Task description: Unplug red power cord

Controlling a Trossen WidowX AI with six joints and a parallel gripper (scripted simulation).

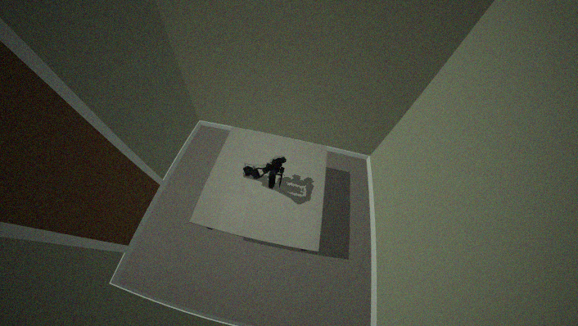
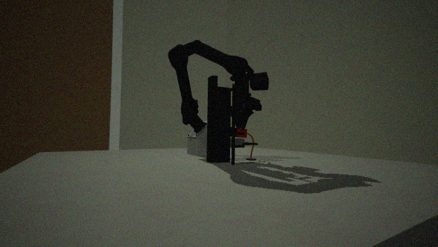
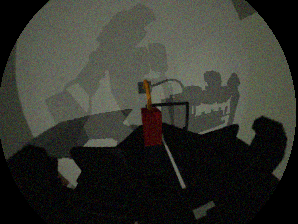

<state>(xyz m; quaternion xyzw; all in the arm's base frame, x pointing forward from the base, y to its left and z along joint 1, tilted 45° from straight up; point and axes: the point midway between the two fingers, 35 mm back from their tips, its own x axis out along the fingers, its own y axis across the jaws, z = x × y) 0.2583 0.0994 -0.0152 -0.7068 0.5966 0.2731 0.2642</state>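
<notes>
1. So, your tool is clenched on the red plug. It comes straight down from above, and in the wrist view the plug sits right in the middle between the dark jaws.

2. The plug is on the face of the strip, which stands upright on the worktop like a dark slab. It's low down on that face, above the worktop but not touching it. I can't tell whether the prongs are seated fully or partway.

3. The cord leaves the far end of the plug and droops in an orange-ish curve to the worktop, just beside the strip's foot.

4. Here's what matters: the plug's long axis points sideways, away from the strip's face and roughly level with the worktop. Your tool hangs down across that axis, not along it. So the pull, I'd say, has to go sideways, directly off the face toward the cord side. Lifting would just lever the plug against the socket.

5. Risk, as I see it: the strip is tall and narrow, so a crooked tug could tip or drag it.

6. After it's out you still need to open up and back clear of plug, cord and strip.
</notes>
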